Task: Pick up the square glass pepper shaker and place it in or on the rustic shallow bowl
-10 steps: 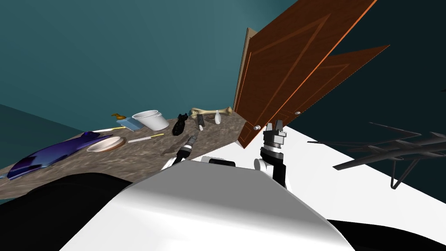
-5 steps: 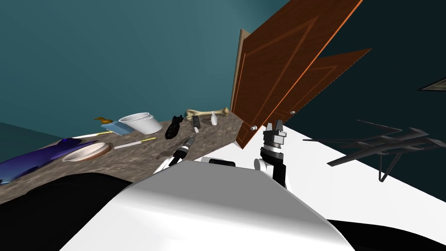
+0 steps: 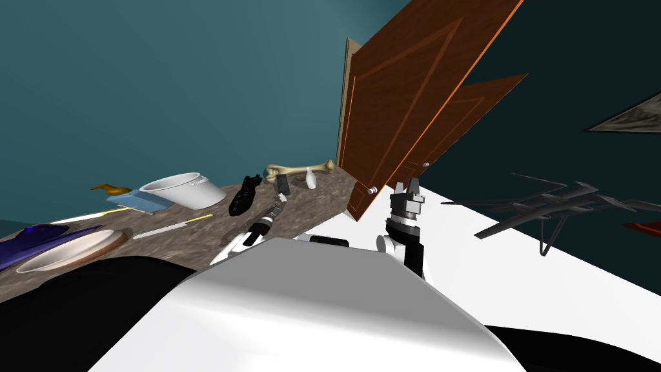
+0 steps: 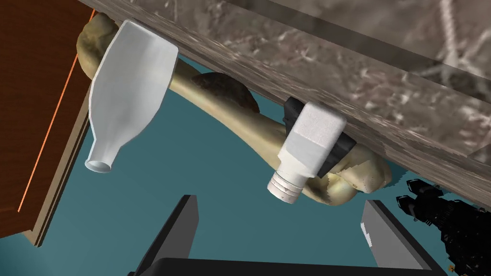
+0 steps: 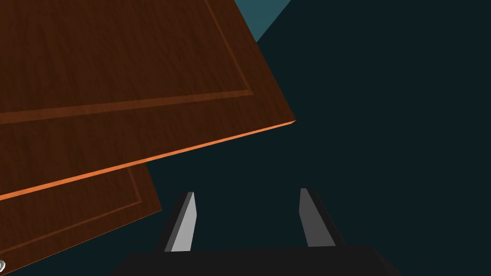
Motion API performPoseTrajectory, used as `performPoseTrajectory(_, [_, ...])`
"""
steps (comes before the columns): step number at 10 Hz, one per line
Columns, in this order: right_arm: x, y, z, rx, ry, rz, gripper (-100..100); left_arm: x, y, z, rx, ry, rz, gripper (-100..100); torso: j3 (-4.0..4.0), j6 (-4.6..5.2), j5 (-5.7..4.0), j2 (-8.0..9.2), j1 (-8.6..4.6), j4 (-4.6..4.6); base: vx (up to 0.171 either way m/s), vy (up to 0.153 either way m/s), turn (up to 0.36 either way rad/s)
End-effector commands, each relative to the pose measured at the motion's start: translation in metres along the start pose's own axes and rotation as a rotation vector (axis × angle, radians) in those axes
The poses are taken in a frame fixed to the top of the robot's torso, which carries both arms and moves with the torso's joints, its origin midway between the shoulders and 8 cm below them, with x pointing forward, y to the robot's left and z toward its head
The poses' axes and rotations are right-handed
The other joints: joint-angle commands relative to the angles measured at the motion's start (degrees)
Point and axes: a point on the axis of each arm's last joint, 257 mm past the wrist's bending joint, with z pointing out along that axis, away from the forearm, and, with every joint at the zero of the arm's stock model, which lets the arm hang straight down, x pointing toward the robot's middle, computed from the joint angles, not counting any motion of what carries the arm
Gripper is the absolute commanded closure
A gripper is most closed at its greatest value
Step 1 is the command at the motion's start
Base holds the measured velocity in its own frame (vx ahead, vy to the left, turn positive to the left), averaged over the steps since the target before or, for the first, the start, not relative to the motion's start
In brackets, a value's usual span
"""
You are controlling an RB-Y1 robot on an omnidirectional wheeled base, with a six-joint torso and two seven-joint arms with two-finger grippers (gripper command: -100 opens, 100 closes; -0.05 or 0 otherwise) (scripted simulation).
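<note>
On a mottled brown countertop [image 3: 187,240], a purple object [image 3: 32,236] is running off the far-left edge, and the shallow bowl [image 3: 97,242] beside it is sitting with its near rim cut off by a dark shape. Well apart from the bowl, the pepper shaker [image 4: 311,139], white with a ribbed cap and a black part half hidden behind, is standing before a bone [image 4: 230,112], near a white bottle [image 4: 129,91]. The left gripper [image 4: 280,201] is hovering just short of it, fingers spread and empty. Beside a brown door [image 3: 413,97], the right gripper [image 5: 247,191] is holding its fingers apart too.
</note>
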Motion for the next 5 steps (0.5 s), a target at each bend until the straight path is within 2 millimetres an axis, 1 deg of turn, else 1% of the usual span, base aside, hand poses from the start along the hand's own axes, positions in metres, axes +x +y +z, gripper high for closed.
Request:
performPoseTrajectory(1, [0.000, 0.000, 0.000, 0.000, 0.000, 0.000, 0, -0.008, 0.017, 0.000, -0.031, 0.010, 0.046, -100, 0.00, 0.00, 0.00, 0.00, 0.00, 0.00, 0.098, -0.035, -0.079])
performPoseTrajectory(2, [0.000, 0.000, 0.000, 0.000, 0.000, 0.000, 0, -0.012, 0.026, 0.000, -0.047, 0.014, 0.070, -100, 0.00, 0.00, -0.01, -0.01, -0.03, 0.00, 0.105, -0.017, -0.084])
performPoseTrajectory(3, [0.000, 0.000, 0.000, 0.000, 0.000, 0.000, 0, -0.019, 0.042, 0.000, -0.076, 0.019, 0.107, -100, -0.01, 0.00, 0.00, -0.02, 0.02, 0.00, 0.125, -0.017, -0.153])
performPoseTrajectory(4, [0.000, 0.000, 0.000, 0.000, 0.000, 0.000, 0, -0.022, 0.048, 0.000, -0.088, 0.020, 0.121, -100, -0.04, 0.01, 0.00, -0.08, 0.02, -0.01, 0.113, 0.000, -0.105])
performPoseTrajectory(5, [0.000, 0.000, 0.000, 0.000, 0.000, 0.000, 0, -0.027, 0.059, -0.001, -0.111, 0.022, 0.142, -100, -0.04, 0.00, 0.01, -0.07, 0.07, -0.02, 0.084, 0.037, -0.054])
